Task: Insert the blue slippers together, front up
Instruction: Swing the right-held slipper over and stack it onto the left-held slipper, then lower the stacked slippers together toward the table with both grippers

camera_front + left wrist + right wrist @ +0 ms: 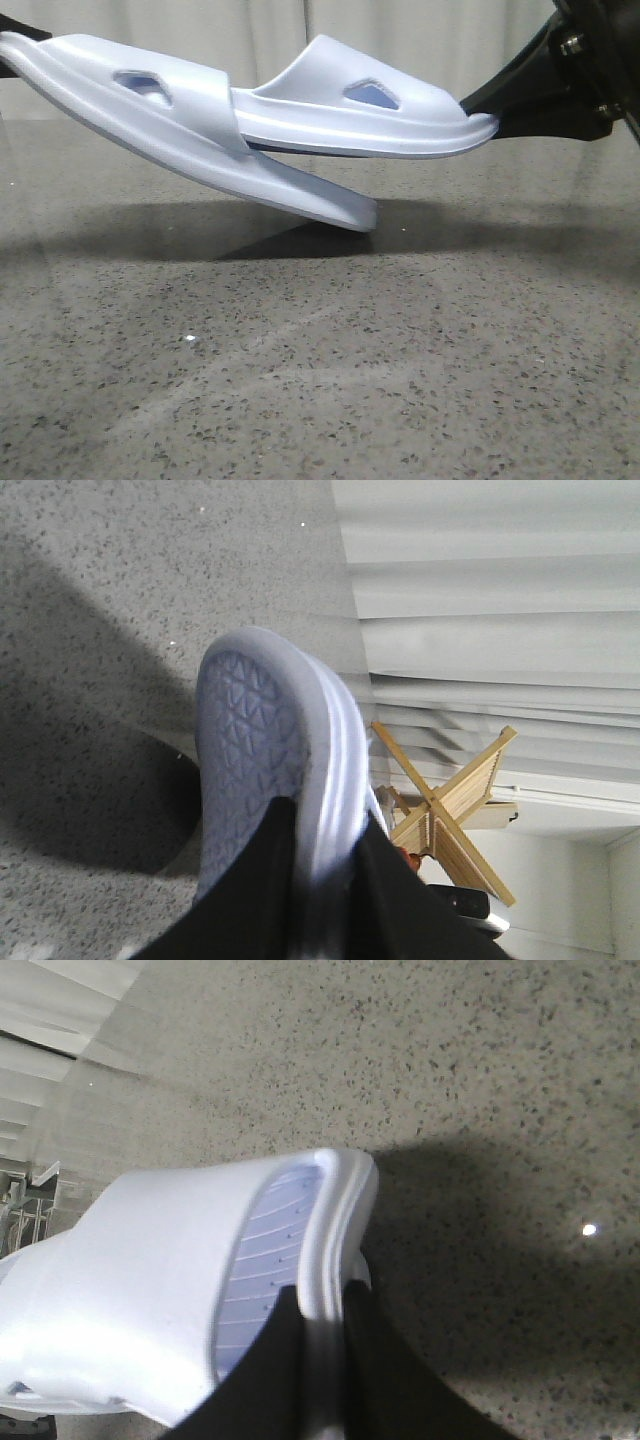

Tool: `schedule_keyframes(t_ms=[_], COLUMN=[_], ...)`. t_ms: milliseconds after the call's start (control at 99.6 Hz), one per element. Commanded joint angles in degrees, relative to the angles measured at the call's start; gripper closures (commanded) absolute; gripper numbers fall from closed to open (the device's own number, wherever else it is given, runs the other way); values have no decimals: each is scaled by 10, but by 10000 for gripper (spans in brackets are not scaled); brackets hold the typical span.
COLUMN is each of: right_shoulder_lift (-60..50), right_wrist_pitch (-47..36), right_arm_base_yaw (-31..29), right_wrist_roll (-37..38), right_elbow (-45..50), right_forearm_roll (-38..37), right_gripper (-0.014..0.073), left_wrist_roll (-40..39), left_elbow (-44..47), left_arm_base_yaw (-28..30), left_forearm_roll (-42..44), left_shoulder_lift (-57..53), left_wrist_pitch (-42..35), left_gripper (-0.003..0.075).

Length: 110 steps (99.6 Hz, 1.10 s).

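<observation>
Behind slippers (250, 130) — wooden rack (450, 810)

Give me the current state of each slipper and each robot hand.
left slipper: held off the table, tilted, heel low.
right slipper: held off the table, near level, heel tucked under the left slipper's strap.
left hand: shut on the left slipper's toe.
right hand: shut on the right slipper's toe.
</observation>
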Motion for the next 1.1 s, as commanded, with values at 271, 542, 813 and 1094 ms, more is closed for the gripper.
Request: schedule_keyframes(t_ms=[271,542,813,1094], right_shoulder_lift=[-11,-44,-97,-202], right_wrist_pitch=[131,51,11,-45], right_arm_base_yaw=[18,17,17,17], right_wrist_roll=[-72,-120,-120,-120], right_elbow=[-18,-18,-18,-18], right_forearm_roll=[69,49,6,-19], right_gripper=[700,508,184,165], left_wrist_roll=[0,0,0,0], left_elbow=[-15,-15,-15,-15], left_arm_base_yaw=[-19,-19,-19,-18], left_forearm_roll=[-44,-44,-46,-44], left_shoulder_lift=[-8,-8,-8,-8], left_wrist_pitch=[160,160,150,130], left_gripper=[704,704,704,704])
